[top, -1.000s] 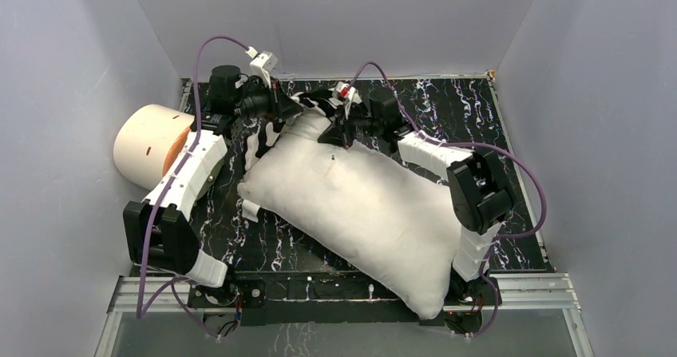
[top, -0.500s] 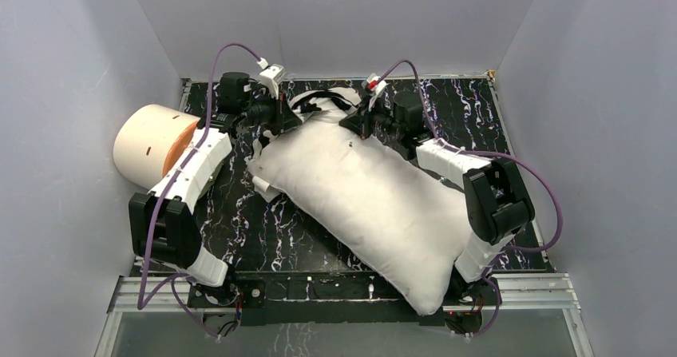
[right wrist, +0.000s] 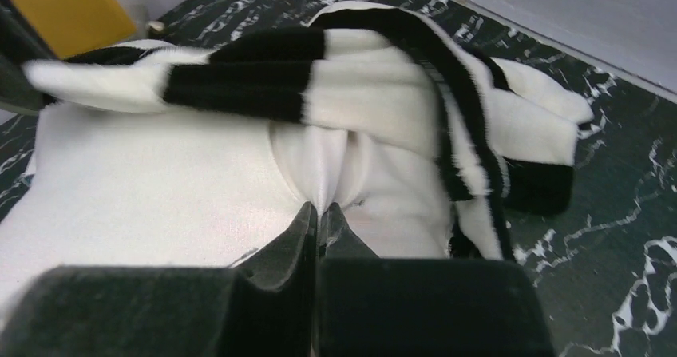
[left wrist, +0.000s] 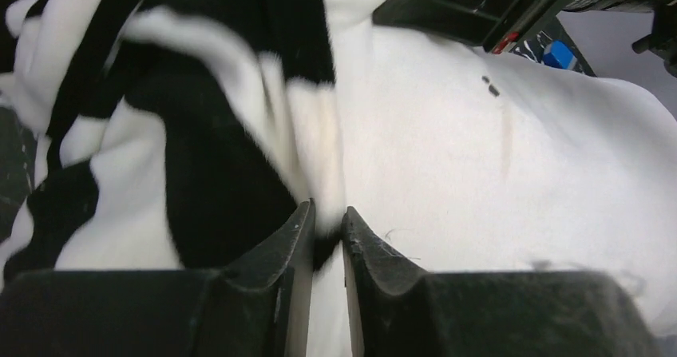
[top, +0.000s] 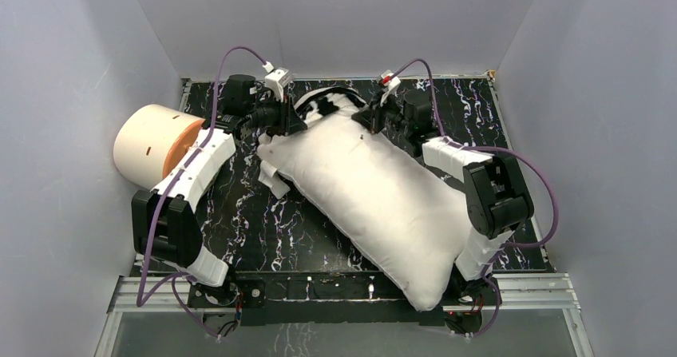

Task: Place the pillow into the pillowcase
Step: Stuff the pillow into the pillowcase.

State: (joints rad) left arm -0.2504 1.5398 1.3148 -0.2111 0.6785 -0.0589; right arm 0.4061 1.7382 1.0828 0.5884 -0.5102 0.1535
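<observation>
Top external view
- Pillow position: the pillow (top: 375,197) lies diagonally on the marbled tabletop (top: 263,229), from far centre to the near right corner, where its end lies beside the right arm's base.
- Pillowcase position: the pillowcase (top: 323,101) is bunched at the pillow's far end, between the two grippers; almost all of the pillow is outside it.
- Left gripper: the left gripper (top: 297,121) sits at the pillow's far left corner, against the striped cloth.
- Right gripper: the right gripper (top: 363,121) sits on the pillow's far edge.
- Other item: a cream cylinder (top: 152,145) with an orange face stands at the left, clear of the pillow.

Left wrist view
- Jaw state: the left gripper (left wrist: 327,217) has a narrow gap between its jaws, and pillowcase (left wrist: 199,157) cloth lies in it. Whether the cloth is pinched cannot be told.
- Surroundings: striped folds lie to the left and bare pillow (left wrist: 495,181) to the right.

Right wrist view
- Jaw state: the right gripper (right wrist: 319,209) is closed, pinching a small fold of the pillow (right wrist: 160,189) fabric.
- Pillowcase: the pillowcase (right wrist: 359,77) drapes in a rumpled band just beyond the fingertips, across the pillow's end and onto the tabletop (right wrist: 623,237).
</observation>
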